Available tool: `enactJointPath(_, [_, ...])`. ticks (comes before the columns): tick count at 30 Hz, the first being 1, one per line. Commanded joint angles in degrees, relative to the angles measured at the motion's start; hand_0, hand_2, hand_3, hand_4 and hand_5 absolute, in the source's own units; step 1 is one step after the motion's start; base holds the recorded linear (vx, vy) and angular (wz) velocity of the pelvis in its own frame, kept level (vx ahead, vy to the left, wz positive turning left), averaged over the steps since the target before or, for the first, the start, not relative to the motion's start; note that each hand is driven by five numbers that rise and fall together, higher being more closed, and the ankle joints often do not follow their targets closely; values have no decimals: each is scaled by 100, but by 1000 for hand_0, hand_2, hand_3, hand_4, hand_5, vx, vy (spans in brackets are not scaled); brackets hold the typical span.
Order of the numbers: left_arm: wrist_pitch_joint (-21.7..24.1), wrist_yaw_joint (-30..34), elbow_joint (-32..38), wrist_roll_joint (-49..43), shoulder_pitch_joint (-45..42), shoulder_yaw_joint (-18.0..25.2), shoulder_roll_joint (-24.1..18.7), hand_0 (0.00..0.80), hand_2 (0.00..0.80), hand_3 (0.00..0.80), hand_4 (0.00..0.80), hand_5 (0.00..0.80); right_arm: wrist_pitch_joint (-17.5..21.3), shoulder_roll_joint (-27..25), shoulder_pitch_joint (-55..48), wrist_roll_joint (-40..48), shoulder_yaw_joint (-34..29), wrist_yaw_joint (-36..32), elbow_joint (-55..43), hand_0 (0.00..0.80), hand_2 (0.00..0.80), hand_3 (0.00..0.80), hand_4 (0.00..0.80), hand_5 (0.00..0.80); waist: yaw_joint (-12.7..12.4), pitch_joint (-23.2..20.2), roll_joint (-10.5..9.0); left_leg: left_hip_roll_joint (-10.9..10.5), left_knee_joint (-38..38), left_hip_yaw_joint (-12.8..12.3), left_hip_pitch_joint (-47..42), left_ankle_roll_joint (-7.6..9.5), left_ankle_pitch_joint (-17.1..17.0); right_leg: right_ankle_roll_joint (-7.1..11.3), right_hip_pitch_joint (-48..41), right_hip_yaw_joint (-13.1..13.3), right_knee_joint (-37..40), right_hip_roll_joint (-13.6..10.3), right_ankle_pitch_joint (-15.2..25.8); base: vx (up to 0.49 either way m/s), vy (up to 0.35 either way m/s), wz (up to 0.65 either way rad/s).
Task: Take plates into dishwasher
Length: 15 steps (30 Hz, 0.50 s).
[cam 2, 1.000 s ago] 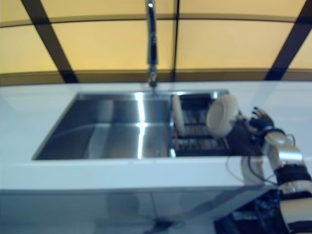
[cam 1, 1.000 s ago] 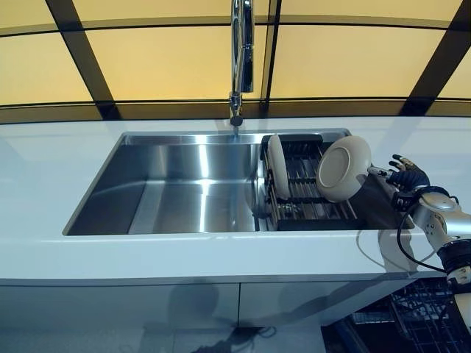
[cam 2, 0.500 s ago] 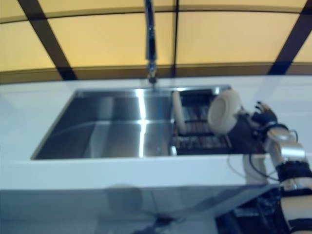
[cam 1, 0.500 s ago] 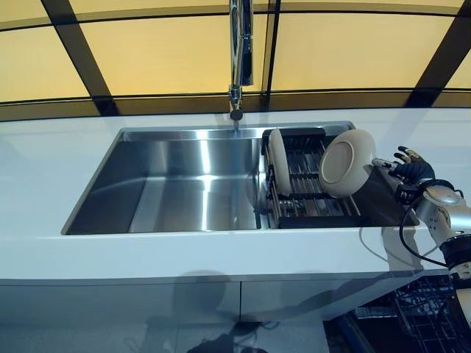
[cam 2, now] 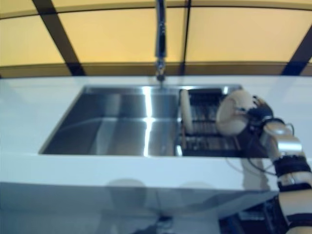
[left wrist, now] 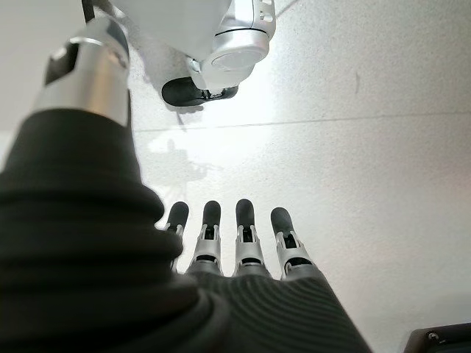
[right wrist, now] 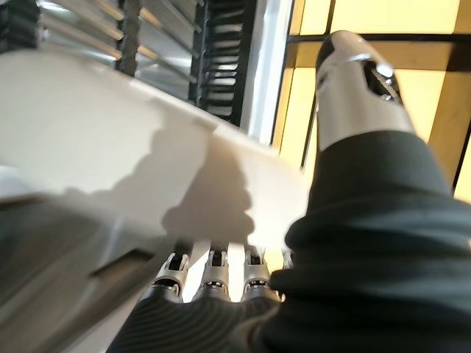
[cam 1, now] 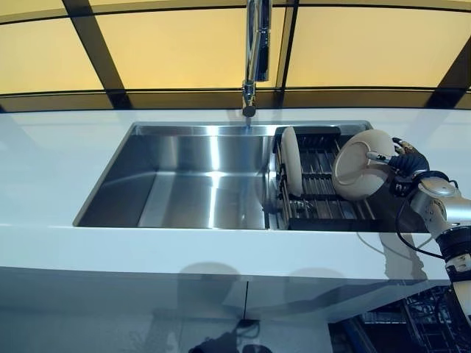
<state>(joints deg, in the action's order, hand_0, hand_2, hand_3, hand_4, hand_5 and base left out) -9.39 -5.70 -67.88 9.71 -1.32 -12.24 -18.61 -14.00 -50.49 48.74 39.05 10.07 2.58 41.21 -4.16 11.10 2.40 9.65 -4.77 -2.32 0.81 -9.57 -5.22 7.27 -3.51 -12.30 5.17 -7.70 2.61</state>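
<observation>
My right hand (cam 1: pixel 407 163) is open at the rim of a cream plate (cam 1: pixel 360 175) tilted in the dish rack (cam 1: pixel 324 197) in the sink (cam 1: pixel 191 184), thumb across its face. A second plate (cam 1: pixel 291 170) stands upright nearby. My left hand (left wrist: pixel 235 250) hangs relaxed over the floor.

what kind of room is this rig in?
Most likely a kitchen: a stainless sink set in a white countertop, a tall faucet behind it, and a dish rack holding plates.

Cream plates (cam 1: pixel 362 175), black rack (cam 1: pixel 324 198), steel sink (cam 1: pixel 191 184)
</observation>
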Motion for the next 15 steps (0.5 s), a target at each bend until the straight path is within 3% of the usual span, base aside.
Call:
enactJointPath(1, [-3,0,-341,-92,195,-345,-146,0,0,0,0,0,147,-234,653,166,303,32,-49,0,0,0,0,0,-138,-164,-247,-143,-23,78,-7,124,-82,-108,-80,-158,-77,-237,4,88,14,16])
enactJointPath(11, [45,33,-366,-23,174,-365,-133,0,0,0,0,0,1,-90,792,91,386,-170,314,0,0,0,0,0,-252,-74,-196,-190,-23,192,52,144,-91,-129,-65,-217,-90,-259,3,18,8,4])
enactJointPath(12, [76,36,-368,-4,172,-374,-132,0,0,0,0,0,-3,-73,833,58,407,-212,394,696,696,696,696,696,-271,-44,-187,-204,-23,216,79,149,-98,-131,-42,-225,-91,-259,13,-46,5,2])
enactJointPath(13, [72,49,-370,-3,181,-370,-138,0,0,0,0,0,2,-76,865,-11,430,-186,442,800,800,800,800,800,-280,-27,-180,-209,-23,226,97,149,-104,-129,-25,-235,-92,-264,20,-55,7,3])
enactJointPath(15, [64,47,-367,23,194,-377,-135,0,0,0,0,0,1,-84,899,-22,480,-240,480,800,800,800,800,800,-287,-5,-177,-220,-23,241,128,149,-110,-123,-2,-245,-89,-272,29,-51,11,6])
